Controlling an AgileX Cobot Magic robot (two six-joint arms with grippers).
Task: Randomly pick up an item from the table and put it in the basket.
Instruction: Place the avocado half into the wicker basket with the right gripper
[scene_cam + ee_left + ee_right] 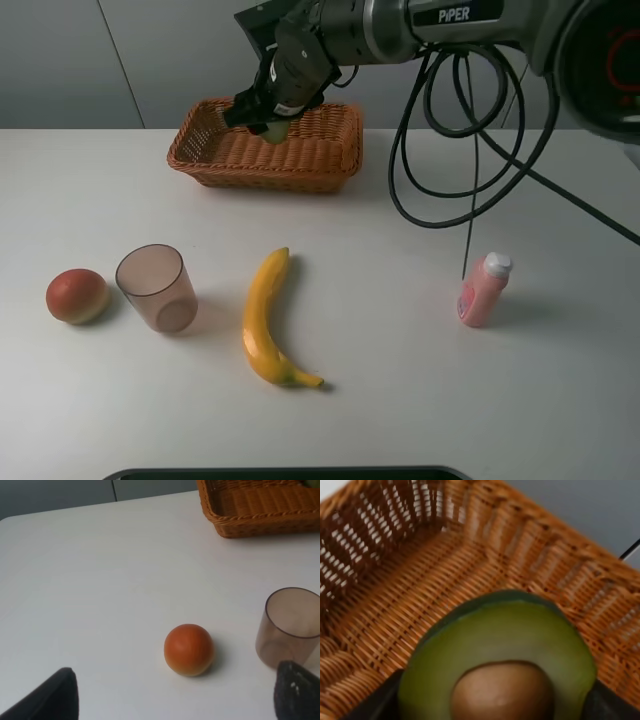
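Observation:
The halved avocado (500, 650), with green flesh and a brown pit, is held in my right gripper (268, 122) over the inside of the orange-brown wicker basket (240, 160) at the back of the white table (400, 380). In the exterior view only a pale green bit of the avocado (277, 129) shows under the black wrist. The right wrist view shows it close up above the basket's woven floor (395, 595). My left gripper (175, 700) is open and empty, high over the table, with the round red-orange fruit (189, 649) beyond its fingertips (295, 692).
A yellow banana (265, 320) lies at the middle front. A translucent brown cup (155, 288) stands left of it, beside the red-orange fruit (76, 296). A pink bottle (482, 290) stands at the right. Black cables (450, 150) hang from the right arm.

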